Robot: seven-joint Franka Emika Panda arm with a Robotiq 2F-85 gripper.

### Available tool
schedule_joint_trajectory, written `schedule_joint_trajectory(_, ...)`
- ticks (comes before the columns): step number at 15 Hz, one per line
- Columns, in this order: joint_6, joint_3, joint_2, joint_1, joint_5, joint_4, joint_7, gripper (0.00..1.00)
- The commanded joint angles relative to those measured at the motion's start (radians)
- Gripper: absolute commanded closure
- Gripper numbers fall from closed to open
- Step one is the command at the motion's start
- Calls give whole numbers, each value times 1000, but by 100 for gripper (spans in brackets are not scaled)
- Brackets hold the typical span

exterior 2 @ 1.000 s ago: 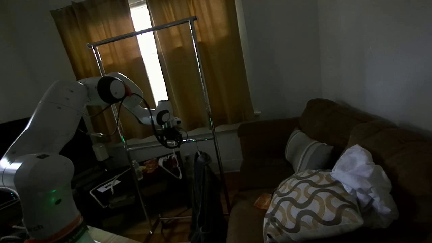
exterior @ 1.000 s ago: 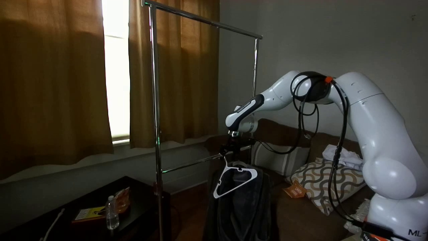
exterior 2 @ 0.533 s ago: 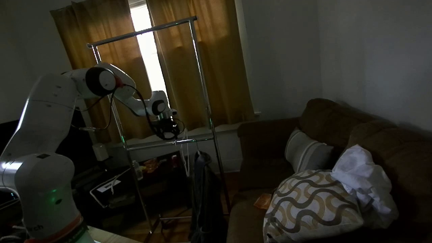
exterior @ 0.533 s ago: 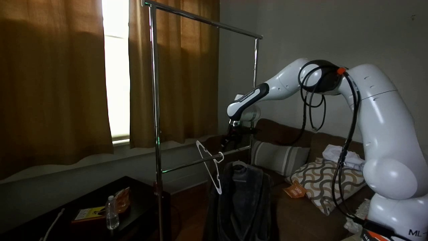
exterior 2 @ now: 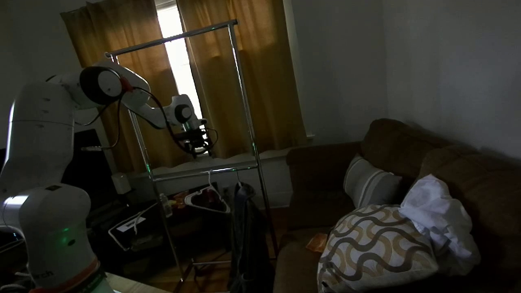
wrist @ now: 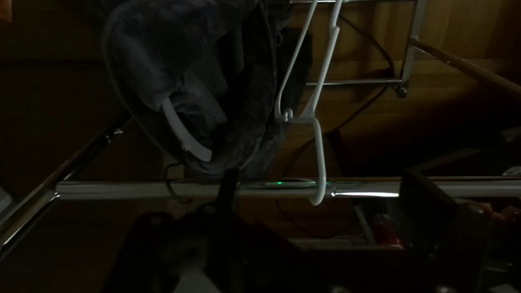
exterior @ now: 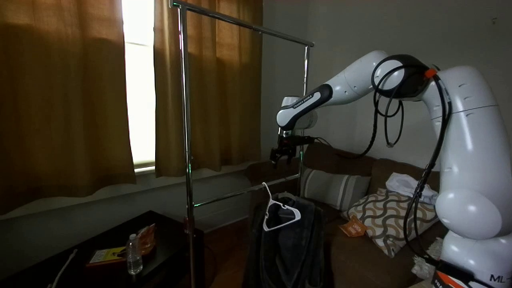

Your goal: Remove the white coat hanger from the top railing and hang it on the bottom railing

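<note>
A white coat hanger [wrist: 303, 120] hangs by its hook from the bottom railing [exterior: 246, 191] of a garment rack [exterior: 185, 120], around the middle of the bar's length, while the black gripper [exterior: 281, 161] hovers above, apart from it, its jaws spread wide and holding nothing. The curved hook sits over the bar, so the railing alone bears the hanger's weight, and the task looks all but finished; the high, parted jaws are probably meant to clear the hook without tugging it off. Between the hanger and the bar's end toward the brown sofa [exterior 2: 323, 171], a dark jacket [exterior 2: 247, 236] hangs from the same railing (whether hanger and cloth touch is hard to tell), which may explain the hanger's place on the middle stretch. The hanger is a slim triangle, smooth and apparently plastic, notched at the shoulders, likely light enough to swing if nudged. The railing is a round, polished metal tube whose gloss could let a hook slide; the top railing [exterior: 245, 25] shares that finish. The jacket looks thick and soft-napped, falling in heavy folds, with a pale strip [wrist: 178, 129], perhaps its own hanger, curving at the collar.
</note>
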Motion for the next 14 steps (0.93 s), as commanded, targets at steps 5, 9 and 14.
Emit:
schedule_joint_trajectory(5, -9, -13, -173, 19, -58, -108, 79, 0)
schedule_joint_trajectory(9, -3, -6, -161, 13, -40, -65, 62, 0)
schedule_joint_trajectory(14, -3, -6, -163, 12, -39, -62, 64, 0)
